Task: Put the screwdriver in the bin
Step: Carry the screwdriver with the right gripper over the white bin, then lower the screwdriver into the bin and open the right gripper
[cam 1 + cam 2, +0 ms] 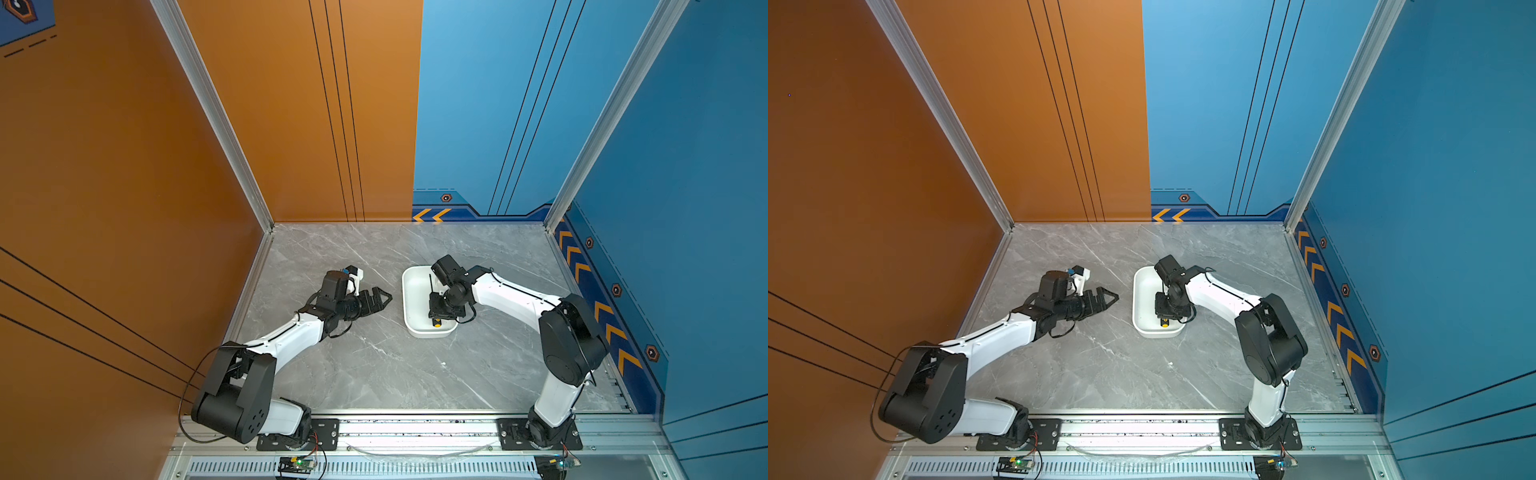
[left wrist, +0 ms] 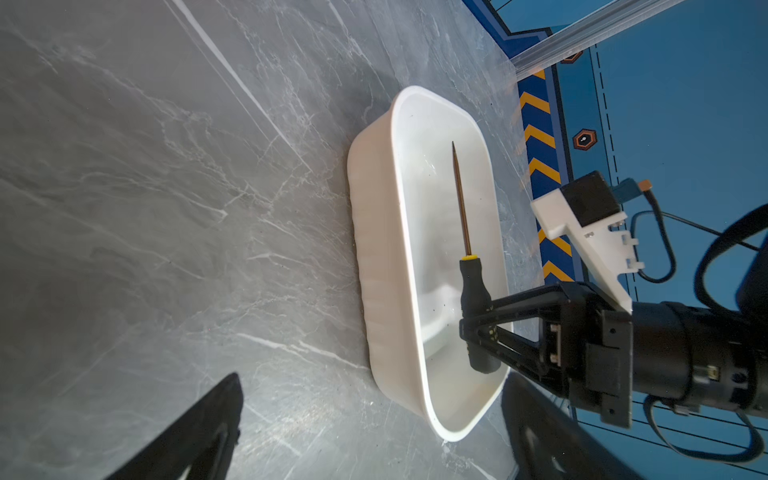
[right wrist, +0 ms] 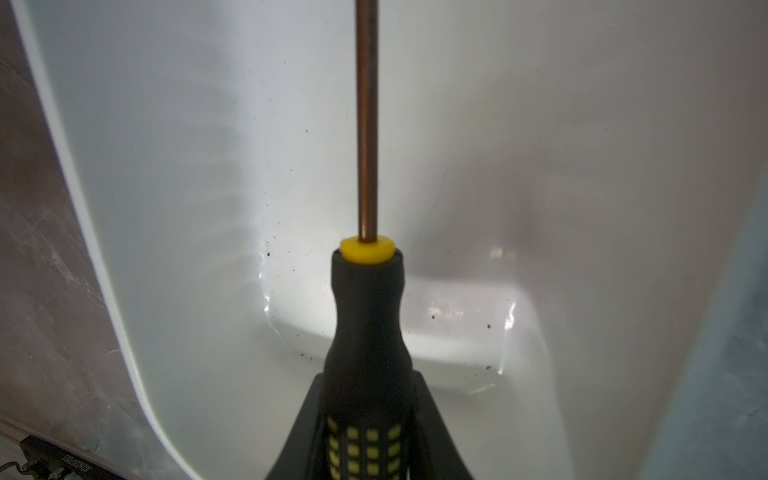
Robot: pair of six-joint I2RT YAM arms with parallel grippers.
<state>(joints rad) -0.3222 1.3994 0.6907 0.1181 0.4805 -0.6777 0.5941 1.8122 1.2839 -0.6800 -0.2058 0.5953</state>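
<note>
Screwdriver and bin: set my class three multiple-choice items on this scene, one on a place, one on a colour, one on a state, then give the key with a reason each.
1. The screwdriver is: A. on the bare table; B. within the rim of the bin; C. in the left gripper.
2. The screwdriver's collar is: A. red; B. white; C. yellow.
3. The right gripper is: A. shut on the screwdriver; B. open and empty; C. out of view.
Key: 1 B, the left wrist view shows it inside the white walls. 2 C, the right wrist view shows a yellow ring. 3 A, its fingers clamp it from both sides.
</note>
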